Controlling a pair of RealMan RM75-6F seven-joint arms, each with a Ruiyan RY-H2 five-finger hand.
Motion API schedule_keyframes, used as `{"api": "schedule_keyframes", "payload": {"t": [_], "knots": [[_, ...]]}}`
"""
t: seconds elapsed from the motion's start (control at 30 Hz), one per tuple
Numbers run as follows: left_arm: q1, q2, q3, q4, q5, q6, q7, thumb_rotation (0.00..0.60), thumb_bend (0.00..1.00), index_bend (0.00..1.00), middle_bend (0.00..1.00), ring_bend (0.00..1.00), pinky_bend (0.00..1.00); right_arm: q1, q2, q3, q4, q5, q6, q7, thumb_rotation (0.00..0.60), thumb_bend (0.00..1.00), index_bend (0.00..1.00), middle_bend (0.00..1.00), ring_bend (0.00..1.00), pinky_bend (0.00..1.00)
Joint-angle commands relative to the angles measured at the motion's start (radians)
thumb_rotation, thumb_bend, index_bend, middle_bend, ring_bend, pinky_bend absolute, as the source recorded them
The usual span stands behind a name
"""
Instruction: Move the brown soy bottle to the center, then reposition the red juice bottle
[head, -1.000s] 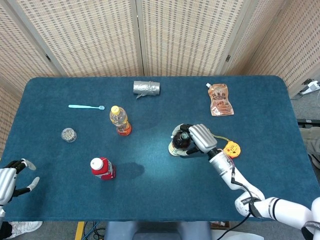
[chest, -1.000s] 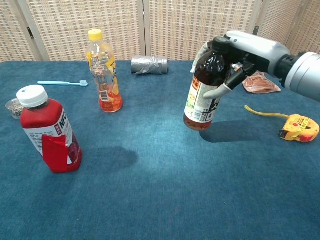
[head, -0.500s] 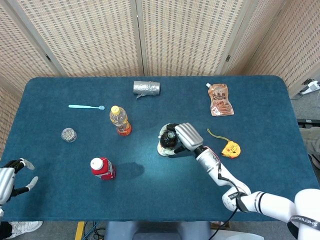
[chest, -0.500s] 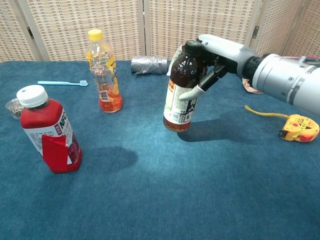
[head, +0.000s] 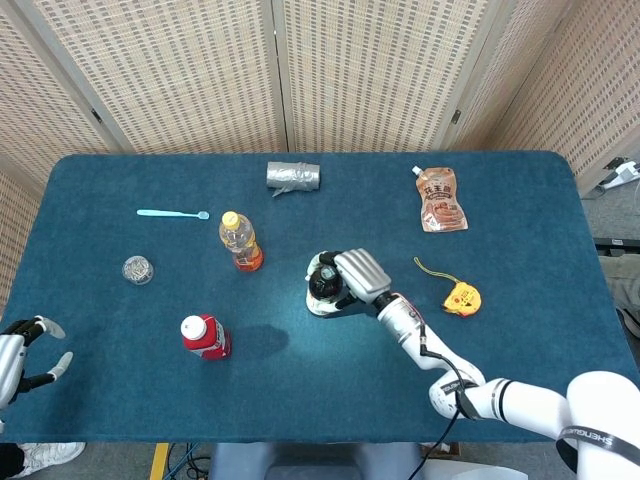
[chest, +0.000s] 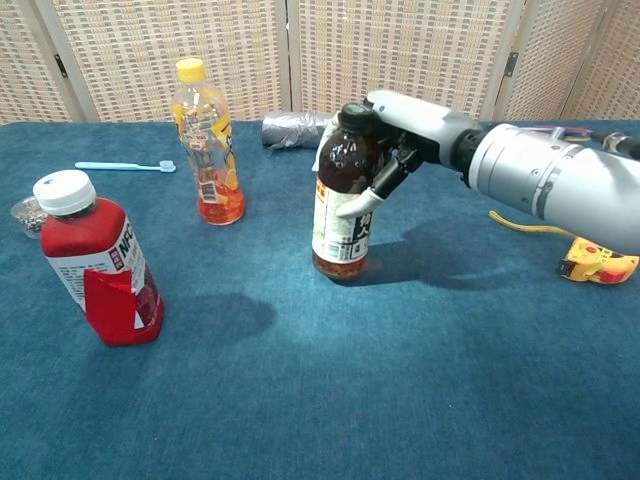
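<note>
My right hand (chest: 395, 135) is wrapped around the neck and shoulder of the brown soy bottle (chest: 342, 195), which stands upright near the middle of the blue table (head: 520, 300), its base at or just above the cloth; I cannot tell which from the chest view. From the soy bottle, the red juice bottle (chest: 92, 260) stands at about 8 o'clock in the head view, well apart, and the orange drink bottle (head: 240, 241) at about 10 o'clock, nearer.

I judge the soy bottle heavy for its size, dark liquid nearly to the shoulder, rigid, with a slick paper label. Held this high it can swing, so a grip lower on the body would steady it. The juice bottle looks squat, full and top-capped; I would take it around the waist, over the label, since its sides look smooth.

My left hand (head: 20, 352) hovers over the table's edge, at about 8 o'clock from the juice bottle, fingers spread and empty, partly cut off by the frame. My own hand hides the soy bottle's far side
</note>
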Motion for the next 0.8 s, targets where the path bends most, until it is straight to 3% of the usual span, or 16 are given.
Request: {"api": "schedule_keyframes", "payload": {"t": [0.03,0.8], "knots": [[0.000,0.001,-0.001,0.000,0.000,0.000,-0.001,0.600,0.24,0.48,0.42,0.36,0.56,0.003,-0.004,0.000,0.004,0.003,-0.001,-0.003,0.600,0.03,0.48,0.59,0.53,0.65],[0.000,0.003,-0.001,-0.002,-0.003,-0.005,0.001,0.600,0.24,0.48,0.42,0.36,0.56,0.009,-0.008,-0.016,0.013,0.013,0.004,-0.019,0.600,0.03,0.48,0.56,0.52,0.65]]}}
